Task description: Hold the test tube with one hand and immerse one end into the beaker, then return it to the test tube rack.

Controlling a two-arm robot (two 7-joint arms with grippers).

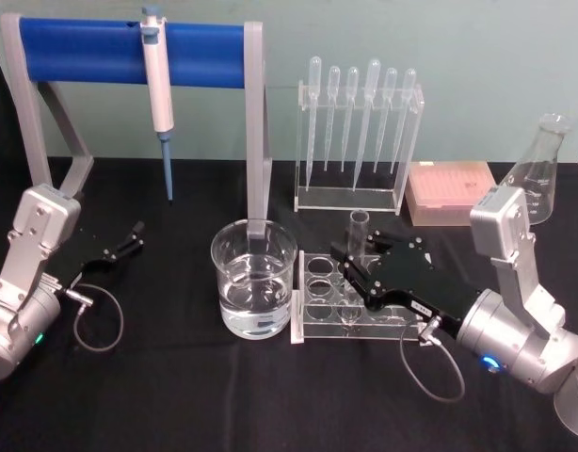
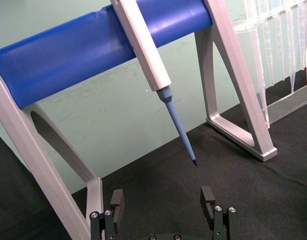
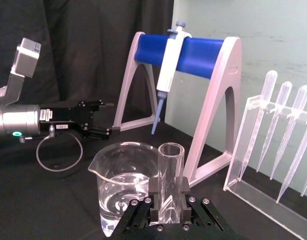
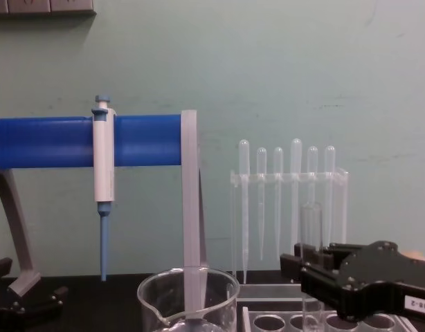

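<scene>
The clear test tube (image 1: 359,229) stands upright at the front row of the clear rack (image 1: 317,331), its lower end down among the rack's holes. My right gripper (image 1: 351,261) is opening around the tube's middle, one black finger on each side. In the right wrist view the test tube (image 3: 171,172) rises between the fingers of the right gripper (image 3: 169,200). The beaker (image 1: 254,279), part full of clear liquid, sits just left of the rack. The chest view has the test tube (image 4: 311,225), right gripper (image 4: 309,268) and beaker (image 4: 188,294). My left gripper (image 1: 129,241) rests open at the far left.
A blue-barred stand (image 1: 129,52) holding a pipettor (image 1: 159,89) rises behind the beaker. A rack of plastic pipettes (image 1: 360,122), a pink tip box (image 1: 449,193) and a conical flask (image 1: 538,169) stand at the back right. The left gripper (image 2: 162,202) faces the stand.
</scene>
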